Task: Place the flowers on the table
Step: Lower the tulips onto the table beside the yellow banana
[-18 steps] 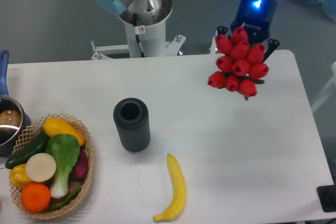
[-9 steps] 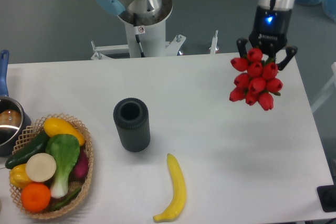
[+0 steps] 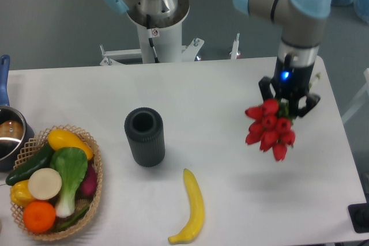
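- Gripper [image 3: 288,101] pointing down over the right part of the table [image 3: 219,90], blue light lit on its body.
- Fingers [image 3: 264,90] spread either side of the bunch, yet clamped on the flowers [image 3: 268,130] at the stem end; stems mostly hidden under the buds.
- Flowers hanging from the gripper, red buds facing the camera, cluster sloping down toward the near edge.
- Held above the tabletop, not lying on it; faint shadow on the white surface below and right of the bunch.
- Dark ribbed cylinder [image 3: 145,136] standing upright near mid-table, open top showing, well apart from the flowers.
- Banana [image 3: 192,208] lying near the front edge, just right of and below the cylinder.
- Wicker basket [image 3: 93,165] at the front left, filled with vegetables and fruit: green, yellow, orange and a pale round slice.
- Pot [image 3: 8,133] with a blue handle at the left edge, touching or just beside the basket; cannot tell which.
- Arm base [image 3: 155,24] behind the far edge of the table.
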Tool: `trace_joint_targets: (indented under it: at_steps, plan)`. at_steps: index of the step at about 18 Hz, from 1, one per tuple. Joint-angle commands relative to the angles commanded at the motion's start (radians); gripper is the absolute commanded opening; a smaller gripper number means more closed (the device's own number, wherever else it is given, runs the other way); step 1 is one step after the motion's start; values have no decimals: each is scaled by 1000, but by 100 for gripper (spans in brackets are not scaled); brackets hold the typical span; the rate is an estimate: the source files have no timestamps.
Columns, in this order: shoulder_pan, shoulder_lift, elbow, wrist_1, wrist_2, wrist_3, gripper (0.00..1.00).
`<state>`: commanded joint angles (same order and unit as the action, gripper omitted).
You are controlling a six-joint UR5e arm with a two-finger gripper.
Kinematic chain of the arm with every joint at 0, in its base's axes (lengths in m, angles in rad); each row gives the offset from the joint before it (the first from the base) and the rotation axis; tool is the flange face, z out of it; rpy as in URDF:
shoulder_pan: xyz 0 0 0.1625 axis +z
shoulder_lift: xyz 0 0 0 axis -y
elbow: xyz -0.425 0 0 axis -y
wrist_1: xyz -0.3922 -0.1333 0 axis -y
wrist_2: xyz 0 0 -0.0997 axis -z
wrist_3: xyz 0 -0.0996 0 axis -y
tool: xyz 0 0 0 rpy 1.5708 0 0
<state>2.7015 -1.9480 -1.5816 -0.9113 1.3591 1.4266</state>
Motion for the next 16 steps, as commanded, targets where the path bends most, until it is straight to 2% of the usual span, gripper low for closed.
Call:
trace_joint_targets:
  at_steps: [6,9,13,16]
  plan:
    - [-81,-94,34,52,3,17,40]
    - [-94,-112,31,81,6,12,41]
    - [-94,-118,23,81,32,-3,40]
    - [-94,-144,34,81,31,-6,41]
